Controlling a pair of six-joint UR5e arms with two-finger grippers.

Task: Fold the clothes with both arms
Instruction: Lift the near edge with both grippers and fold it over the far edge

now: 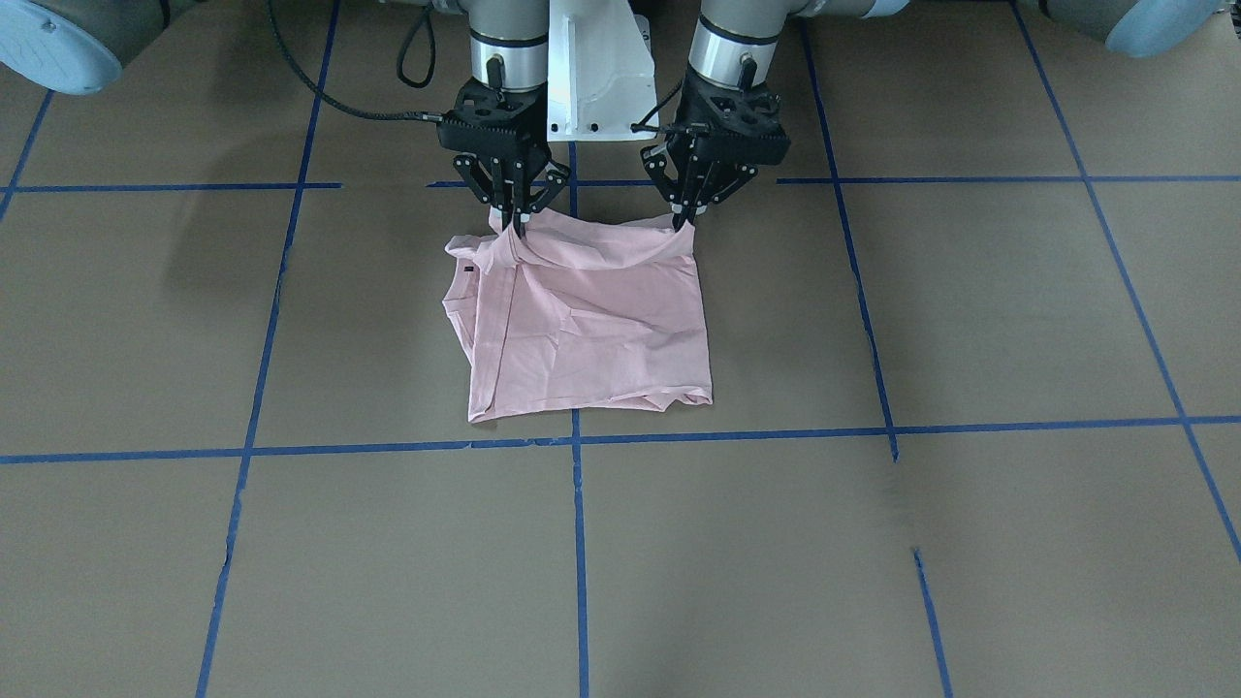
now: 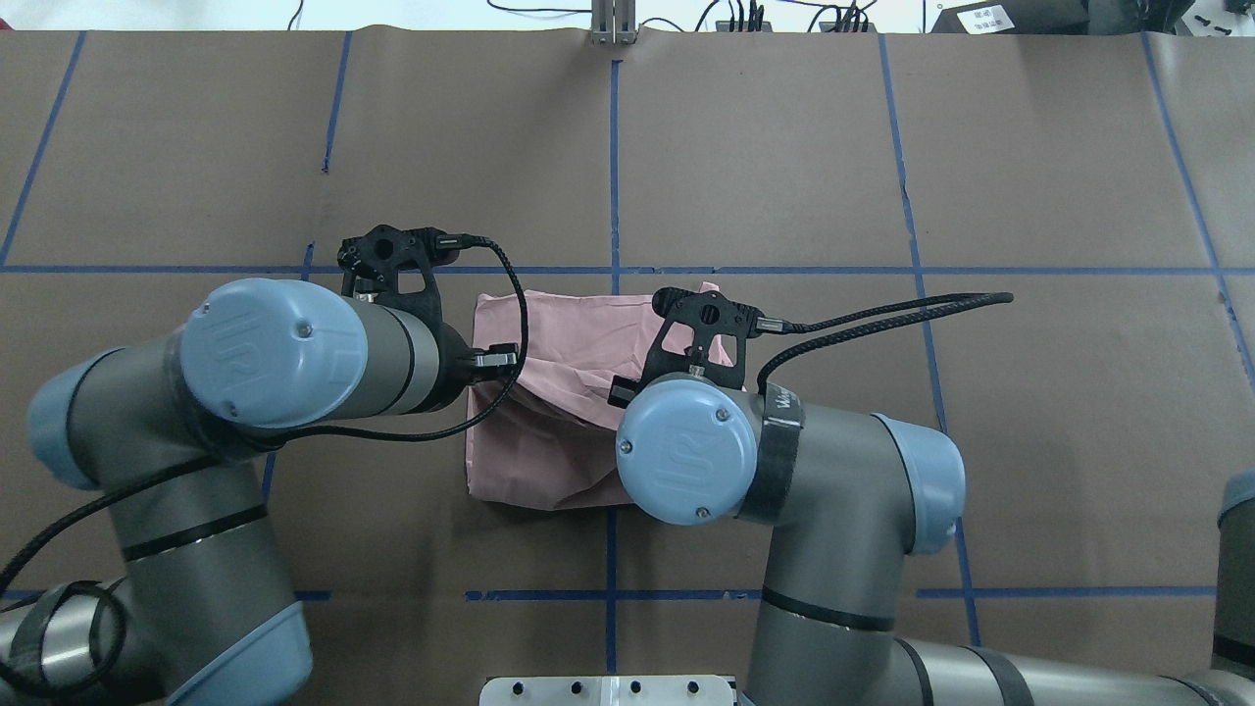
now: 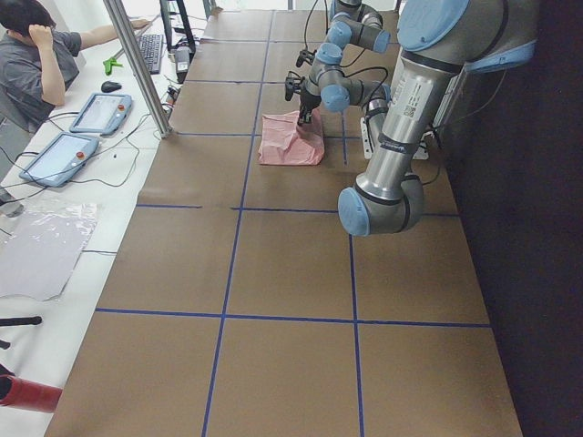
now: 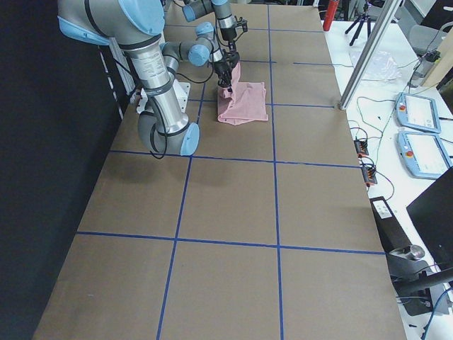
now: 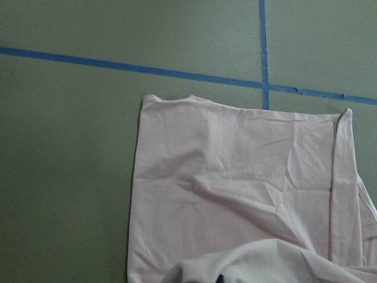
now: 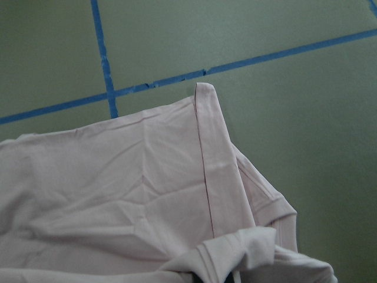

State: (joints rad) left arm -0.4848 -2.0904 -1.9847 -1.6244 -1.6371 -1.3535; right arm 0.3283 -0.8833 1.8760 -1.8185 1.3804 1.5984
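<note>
In the front-facing view the left hand (image 1: 682,219) and the right hand (image 1: 519,225) are each clenching on a corner of the pale pink T-shirt (image 1: 591,320). The shirt is lying partly folded on the brown desk (image 1: 873,543) just in front of the robot's base, its black sleeve tag (image 1: 468,269) showing. This looks like the start of a fold, and the next move is probably calling for both hands to open and let go of that edge. The overhead view is hiding both sets of fingers under the wrists, but is showing the pinched edge draping between them. The left wrist view is showing smooth cloth reaching toward a blue tape crossing (image 5: 263,87). Both wrist views are revealing a turned-back hem strip (image 6: 217,165) beside a sleeve.
</note>
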